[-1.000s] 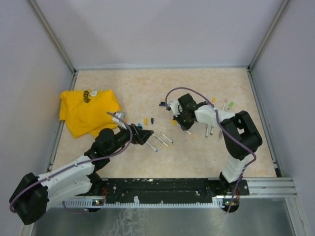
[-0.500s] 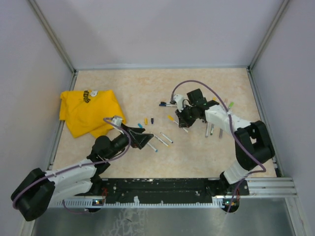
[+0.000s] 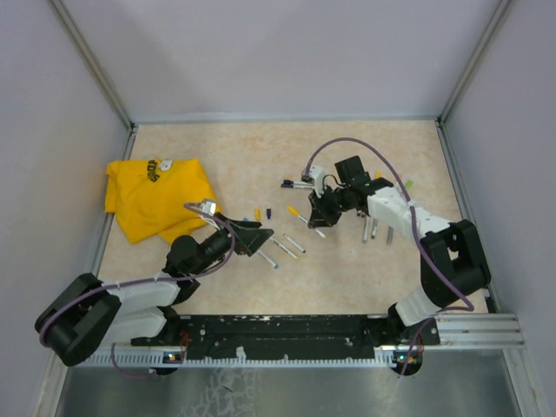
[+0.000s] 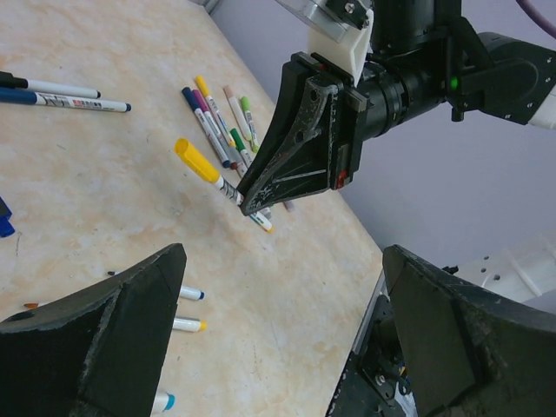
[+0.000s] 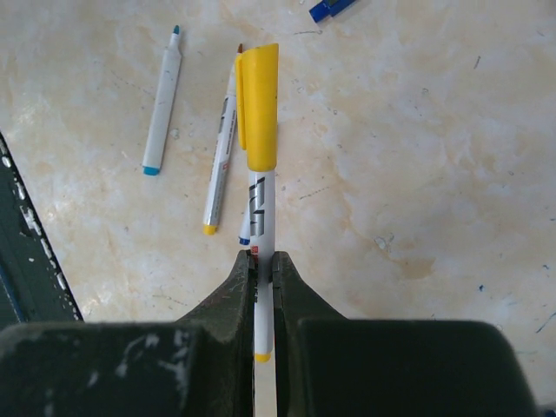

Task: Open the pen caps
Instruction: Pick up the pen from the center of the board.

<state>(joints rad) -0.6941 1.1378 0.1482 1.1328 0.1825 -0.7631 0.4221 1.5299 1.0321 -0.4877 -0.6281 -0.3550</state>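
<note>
Gripping a pen (image 5: pixel 260 213), the right gripper (image 5: pixel 258 261) sits behind its yellow cap (image 5: pixel 259 104).

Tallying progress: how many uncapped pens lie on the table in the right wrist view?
2 plainly: a blue-tipped pen at left, a yellow-ended pen right of it. A blue tip behind the held yellow-capped pen may be a third.

Beige marbled table (image 3: pixel 347 269); yellow cloth (image 3: pixel 155 201) (crumpled) at left; uncapped pens (image 3: pixel 294 244) and loose caps (image 3: pixel 257 214) mid-table.
</note>
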